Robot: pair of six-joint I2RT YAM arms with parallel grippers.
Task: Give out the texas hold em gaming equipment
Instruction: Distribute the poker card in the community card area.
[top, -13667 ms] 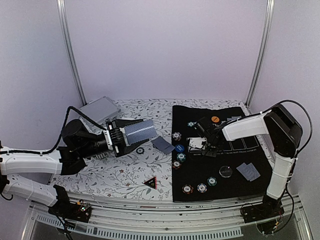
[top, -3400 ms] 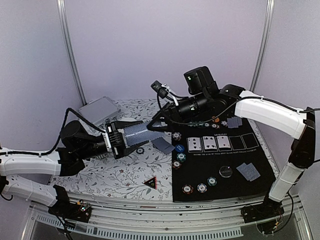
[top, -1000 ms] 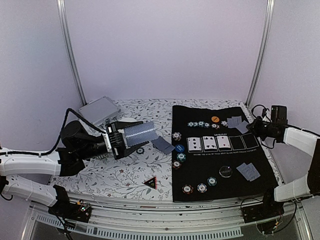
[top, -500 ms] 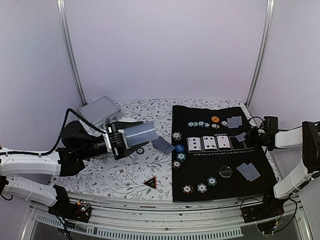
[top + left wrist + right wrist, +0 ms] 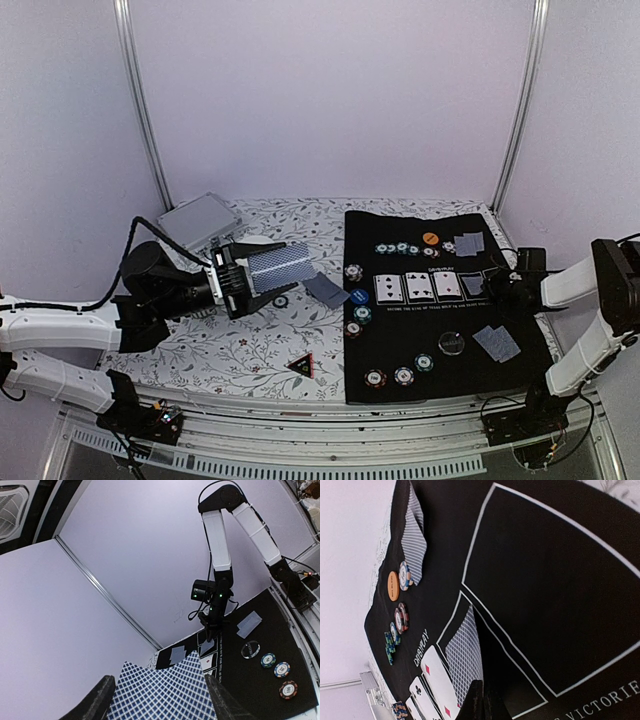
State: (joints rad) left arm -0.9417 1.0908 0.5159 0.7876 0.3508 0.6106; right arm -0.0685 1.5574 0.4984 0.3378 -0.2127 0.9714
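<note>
My left gripper [image 5: 258, 270] hovers over the floral cloth, shut on a deck of blue-checked playing cards [image 5: 283, 263], which fills the bottom of the left wrist view [image 5: 167, 687]. My right gripper [image 5: 497, 287] is low over the black mat [image 5: 520, 320], shut on one face-down card [image 5: 473, 285]. That card [image 5: 463, 655] slants over the fourth white box, beside three face-up cards [image 5: 417, 287]. Striped chips sit in a back row [image 5: 402, 248], a column [image 5: 355, 300] with a blue button [image 5: 358, 297], and a front row [image 5: 402, 375].
A silver case [image 5: 200, 218] lies at the back left. Face-down card pairs rest at the mat's back right [image 5: 468, 242] and front right [image 5: 497, 343], and another on the cloth [image 5: 325, 290]. A disc [image 5: 452, 343] and a dark triangle [image 5: 300, 365] lie near the front.
The right gripper has carried its card from the mat's back right edge down and leftward to the fourth box. The left arm and deck have not moved.
</note>
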